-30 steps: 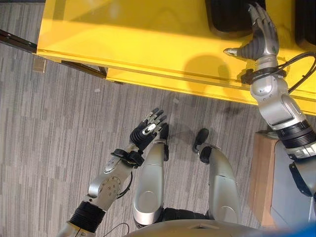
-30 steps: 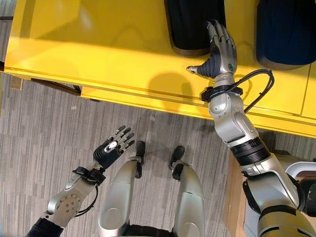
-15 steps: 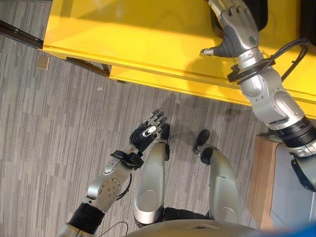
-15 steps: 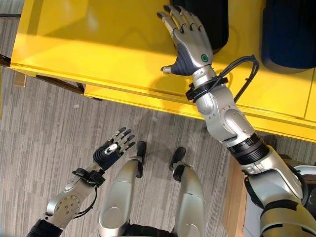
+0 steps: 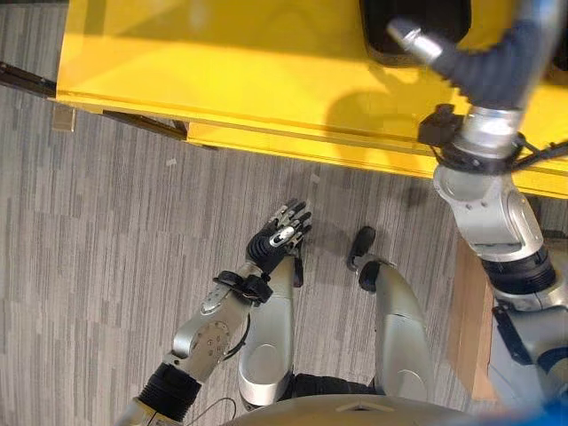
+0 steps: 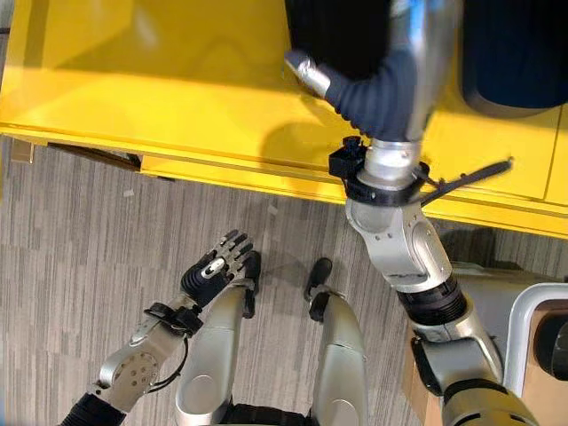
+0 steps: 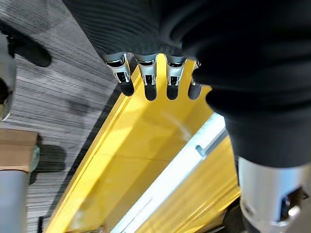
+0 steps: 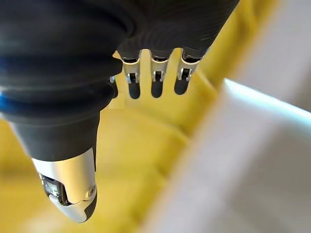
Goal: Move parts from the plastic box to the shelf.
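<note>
Two robot hands were in view, both with fingers straight and holding nothing. The right hand (image 6: 390, 84) was raised over the yellow shelf (image 5: 222, 80), beside a dark part (image 6: 333, 35) resting there. The left hand (image 5: 277, 240) hung low over the carpet. The plastic box was partly visible at lower right; a good next step would probably be turning back toward it.

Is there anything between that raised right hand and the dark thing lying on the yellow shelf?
Nothing visible. The right hand is held open and empty above the yellow shelf, right at the near edge of the dark part. The left hand hangs open over the floor, well clear.
</note>
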Robot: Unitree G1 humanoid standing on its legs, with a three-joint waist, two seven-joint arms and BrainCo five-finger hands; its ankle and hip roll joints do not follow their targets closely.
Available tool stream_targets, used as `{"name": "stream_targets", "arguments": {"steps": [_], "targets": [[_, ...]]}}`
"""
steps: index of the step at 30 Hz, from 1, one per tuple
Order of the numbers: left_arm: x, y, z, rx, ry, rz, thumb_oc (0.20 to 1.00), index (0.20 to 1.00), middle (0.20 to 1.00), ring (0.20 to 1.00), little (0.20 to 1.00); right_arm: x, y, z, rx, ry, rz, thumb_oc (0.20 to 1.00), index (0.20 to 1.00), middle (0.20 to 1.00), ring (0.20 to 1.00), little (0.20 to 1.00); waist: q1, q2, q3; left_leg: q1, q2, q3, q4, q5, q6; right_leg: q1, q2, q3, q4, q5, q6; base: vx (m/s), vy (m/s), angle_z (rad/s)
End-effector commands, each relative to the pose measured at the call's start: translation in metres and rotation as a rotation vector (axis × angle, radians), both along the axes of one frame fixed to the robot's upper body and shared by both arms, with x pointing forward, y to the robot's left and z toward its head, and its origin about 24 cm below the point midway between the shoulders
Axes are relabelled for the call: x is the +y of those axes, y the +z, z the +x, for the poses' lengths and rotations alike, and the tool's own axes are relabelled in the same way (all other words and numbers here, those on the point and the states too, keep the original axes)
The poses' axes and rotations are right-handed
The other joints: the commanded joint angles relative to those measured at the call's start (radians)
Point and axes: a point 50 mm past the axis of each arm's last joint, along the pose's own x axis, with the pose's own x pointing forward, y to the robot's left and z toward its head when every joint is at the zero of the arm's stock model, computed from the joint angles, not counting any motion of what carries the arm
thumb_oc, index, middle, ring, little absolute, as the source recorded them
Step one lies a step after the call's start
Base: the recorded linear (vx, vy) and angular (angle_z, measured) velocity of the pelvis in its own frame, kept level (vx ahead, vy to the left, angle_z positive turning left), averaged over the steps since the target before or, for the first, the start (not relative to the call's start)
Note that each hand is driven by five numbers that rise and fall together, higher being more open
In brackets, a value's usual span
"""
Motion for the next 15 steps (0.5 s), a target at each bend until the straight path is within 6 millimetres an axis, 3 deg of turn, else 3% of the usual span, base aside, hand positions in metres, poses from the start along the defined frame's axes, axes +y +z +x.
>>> {"name": "stream_targets", "arguments": {"steps": [1,5,9,15], "targets": [[-0.012,0.012,-0.01,-0.085,-0.024,-0.047,1.0,1.0,1.0,1.0,1.0,0.008,0.006,-0.021,-0.18,0.024,-0.061,1.0,1.0,1.0,1.0,1.0,0.016,0.049,-0.033,0.022,0.073,0.037,-0.116,0.119,-0.025,0.038,-0.046,-0.007,0.09,-0.052,0.114,-0.01,0.036,-0.08],[-0.013,0.009,-0.012,-0.084,-0.041,-0.055,1.0,1.0,1.0,1.0,1.0,0.008,0.006,-0.014,-0.173,-0.007,-0.044,1.0,1.0,1.0,1.0,1.0,0.021,0.056,-0.033,0.024,0.07,0.039,-0.119,0.12,-0.028,0.042,-0.05,-0.006,0.081,-0.048,0.114,-0.01,0.011,-0.03],[-0.012,0.007,-0.013,-0.076,-0.046,-0.063,1.0,1.0,1.0,1.0,1.0,0.003,0.004,0.003,0.028,0.008,-0.058,1.0,1.0,1.0,1.0,1.0,0.019,0.057,-0.033,0.03,0.071,0.041,-0.127,0.122,-0.028,0.048,-0.055,-0.007,0.073,-0.046,0.114,0.0,0.0,0.0],[-0.011,0.007,-0.013,-0.072,-0.043,-0.059,1.0,1.0,1.0,1.0,1.0,0.002,-0.004,0.013,0.198,0.061,-0.075,1.0,1.0,1.0,1.0,1.0,0.012,0.053,-0.033,0.029,0.074,0.045,-0.133,0.128,-0.028,0.043,-0.055,-0.008,0.073,-0.043,0.112,0.0,0.0,0.0]]}}
